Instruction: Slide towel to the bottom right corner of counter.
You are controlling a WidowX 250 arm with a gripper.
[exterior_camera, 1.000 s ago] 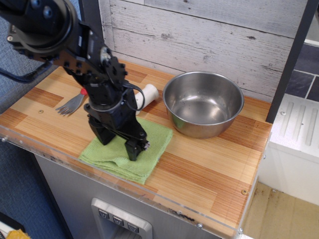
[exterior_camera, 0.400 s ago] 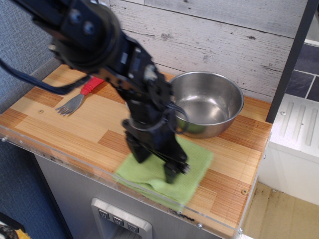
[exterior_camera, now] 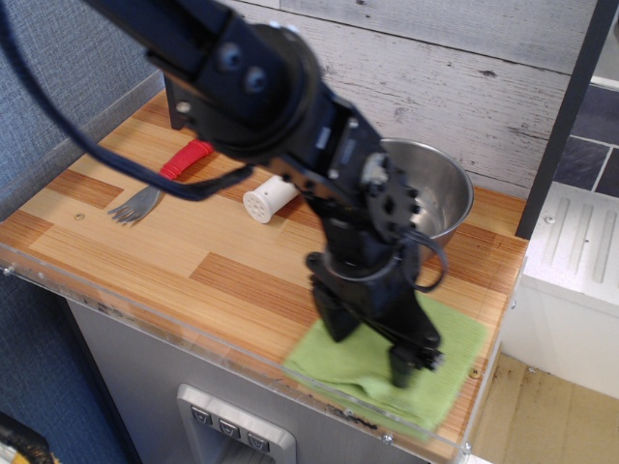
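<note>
One towel [exterior_camera: 440, 372] is pinned flat right under the gripper [exterior_camera: 372, 343], already at the near right corner of the counter [exterior_camera: 145, 246], just in front of the bowl [exterior_camera: 440, 198], and the jaws are seen spread apart on it.

High front view over counter [exterior_camera: 145, 242]

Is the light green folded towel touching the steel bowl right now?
No, the light green folded towel lies at the counter's front right edge, with bare striped wood showing between it and the steel bowl.
</note>
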